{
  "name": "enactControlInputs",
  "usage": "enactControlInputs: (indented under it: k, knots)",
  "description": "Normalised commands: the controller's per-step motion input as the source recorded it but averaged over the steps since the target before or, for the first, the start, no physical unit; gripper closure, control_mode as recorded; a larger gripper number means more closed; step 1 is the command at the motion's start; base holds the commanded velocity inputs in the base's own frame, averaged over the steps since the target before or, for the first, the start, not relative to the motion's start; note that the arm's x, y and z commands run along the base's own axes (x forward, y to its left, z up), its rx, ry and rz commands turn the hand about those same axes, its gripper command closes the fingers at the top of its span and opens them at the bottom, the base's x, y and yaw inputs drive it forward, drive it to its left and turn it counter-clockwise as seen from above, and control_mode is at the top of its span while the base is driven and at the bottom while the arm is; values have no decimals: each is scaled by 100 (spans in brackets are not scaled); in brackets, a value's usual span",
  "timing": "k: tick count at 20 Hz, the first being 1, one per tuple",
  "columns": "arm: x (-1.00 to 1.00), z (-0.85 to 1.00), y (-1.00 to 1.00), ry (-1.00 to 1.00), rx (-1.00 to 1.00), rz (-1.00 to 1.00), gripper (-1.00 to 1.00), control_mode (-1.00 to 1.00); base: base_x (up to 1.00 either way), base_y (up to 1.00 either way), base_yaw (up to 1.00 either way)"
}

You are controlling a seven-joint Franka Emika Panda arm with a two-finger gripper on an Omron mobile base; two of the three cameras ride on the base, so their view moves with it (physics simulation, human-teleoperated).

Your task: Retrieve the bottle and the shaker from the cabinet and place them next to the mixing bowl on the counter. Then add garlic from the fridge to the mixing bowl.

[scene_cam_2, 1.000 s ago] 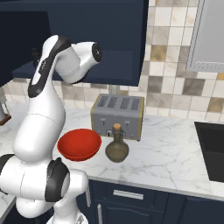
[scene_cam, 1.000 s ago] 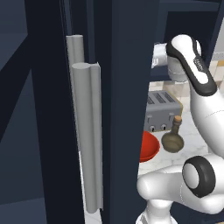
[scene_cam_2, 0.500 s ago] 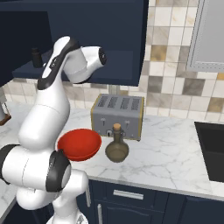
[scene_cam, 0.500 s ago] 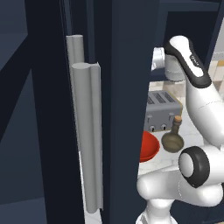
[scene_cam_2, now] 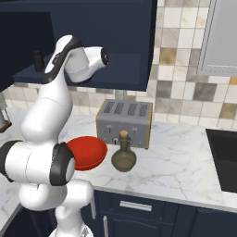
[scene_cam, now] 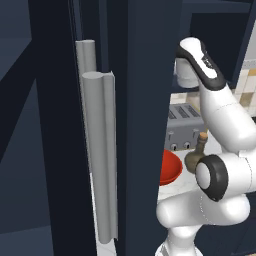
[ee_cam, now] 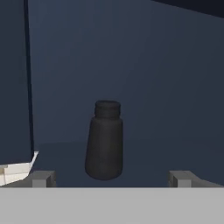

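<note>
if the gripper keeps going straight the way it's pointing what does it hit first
Most likely the small black cylindrical shaker, upright on the navy cabinet shelf. It sits centred between the open gripper's fingertips, though how far ahead is unclear.

Tiled wall point(scene_cam_2: 185, 88) at twelve o'clock behind the tabletop point(scene_cam_2: 180, 166): small squares in beige, tan, grey and white. Grey four-slot toaster point(scene_cam_2: 125, 122) standing against those tiles, near the middle. Pale grey-framed panel point(scene_cam_2: 222, 37) hung at two o'clock. Black sink basin recessed at three o'clock. Navy drawer fronts with silver handles point(scene_cam_2: 134, 206) along six o'clock. Tall dark navy panel with two grey vertical bars point(scene_cam: 97, 150) at nine o'clock. Soft, even light, no hard shadows.
</note>
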Motion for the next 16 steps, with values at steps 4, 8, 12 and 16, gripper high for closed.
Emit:
enactControlInputs:
  k: [4, 8, 12, 16]
  knots:
    - [0, 0, 21, 0, 0, 0, -100, -100, 0, 0, 0]
    - [0, 0, 25, 0, 0, 0, -100, -100, 0, 0, 0]
    - [0, -6, 16, 0, 0, 0, -100, -100, 0, 0, 0]
    - [0, -8, 8, 0, 0, 0, -100, -100, 0, 0, 0]
